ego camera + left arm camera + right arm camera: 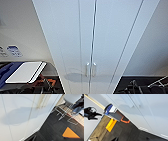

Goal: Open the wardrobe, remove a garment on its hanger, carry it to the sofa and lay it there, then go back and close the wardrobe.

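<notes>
Two doors shut: the wardrobe (pixel 95 37) stands dead ahead, close.
Paired handles (pixel 90 69) sit side by side at the seam, a shadow (pixel 75 77) beside them; dark floor (pixel 53 130) below. Hand state: cannot tell.

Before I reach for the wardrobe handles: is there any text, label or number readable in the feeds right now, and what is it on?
None can be read.
Two small blue signs or stickers on the wall left of the wardrobe in the head view: markings too blurred to read.
Wardrobe doors and handles: plain white, no lettering visible.
Orange patch on the dark floor, left wrist view: no text visible.
</notes>
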{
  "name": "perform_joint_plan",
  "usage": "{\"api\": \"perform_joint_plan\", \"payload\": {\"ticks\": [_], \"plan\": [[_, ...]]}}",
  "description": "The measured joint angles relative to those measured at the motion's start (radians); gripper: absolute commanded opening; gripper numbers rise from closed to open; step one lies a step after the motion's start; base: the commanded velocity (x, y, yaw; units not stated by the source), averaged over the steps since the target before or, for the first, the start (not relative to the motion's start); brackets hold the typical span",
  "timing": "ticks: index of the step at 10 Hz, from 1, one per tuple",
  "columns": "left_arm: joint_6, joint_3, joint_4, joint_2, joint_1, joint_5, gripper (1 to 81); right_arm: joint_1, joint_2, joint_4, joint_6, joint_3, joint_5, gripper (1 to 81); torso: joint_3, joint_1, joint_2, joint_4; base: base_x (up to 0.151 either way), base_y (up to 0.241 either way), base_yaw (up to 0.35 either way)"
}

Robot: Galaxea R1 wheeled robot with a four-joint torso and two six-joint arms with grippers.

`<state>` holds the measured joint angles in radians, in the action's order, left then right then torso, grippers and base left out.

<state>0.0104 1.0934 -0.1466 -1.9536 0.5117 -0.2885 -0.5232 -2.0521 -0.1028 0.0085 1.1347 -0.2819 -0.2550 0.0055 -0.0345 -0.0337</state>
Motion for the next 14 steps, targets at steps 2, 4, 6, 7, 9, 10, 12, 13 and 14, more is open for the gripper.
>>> {"api": "perform_joint_plan", "payload": {"ticks": [2,4,6,7,9,10,12,13,14], "plan": [[0.043,0.001,0.000,-0.045,-0.037,0.020,81.1,0.010,-0.046,-0.002,0.001,0.023,-0.003,81.1,0.000,0.000,0.000,0.000,0.000,0.000,0.000],[0.070,0.027,0.000,-0.086,-0.043,0.058,81.1,0.028,-0.083,-0.002,0.003,0.032,-0.007,81.1,-0.001,0.000,0.001,0.000,0.000,0.000,0.000],[0.089,0.079,0.000,-0.130,-0.060,0.073,81.1,0.050,-0.122,-0.001,0.004,0.068,-0.007,81.1,-0.001,0.001,0.001,0.000,0.000,0.000,0.000],[0.096,0.103,0.000,-0.162,-0.076,0.080,81.1,0.059,-0.143,-0.002,0.004,0.089,-0.007,81.1,-0.001,0.001,0.001,0.000,0.000,0.000,0.000],[0.109,0.148,0.000,-0.207,-0.096,0.083,81.1,0.071,-0.199,-0.001,0.004,0.153,-0.007,81.1,-0.001,0.001,0.001,0.000,0.000,0.000,0.000],[0.119,0.172,0.000,-0.224,-0.099,0.084,81.1,0.074,-0.229,-0.001,0.004,0.180,-0.006,81.1,-0.001,0.002,0.001,0.000,0.000,0.000,0.000],[0.122,0.220,0.000,-0.264,-0.105,0.082,81.1,0.092,-0.268,-0.001,0.004,0.227,-0.007,81.1,-0.002,0.002,0.002,0.000,0.000,0.000,0.000],[0.122,0.244,0.000,-0.290,-0.107,0.086,81.1,0.117,-0.282,-0.001,0.004,0.255,-0.007,81.1,-0.002,0.002,0.002,0.000,0.000,0.000,0.000],[0.124,0.272,0.000,-0.317,-0.106,0.087,81.1,0.145,-0.297,-0.001,0.004,0.276,0.002,81.1,-0.002,0.002,0.002,0.000,0.000,0.000,0.000]]}}
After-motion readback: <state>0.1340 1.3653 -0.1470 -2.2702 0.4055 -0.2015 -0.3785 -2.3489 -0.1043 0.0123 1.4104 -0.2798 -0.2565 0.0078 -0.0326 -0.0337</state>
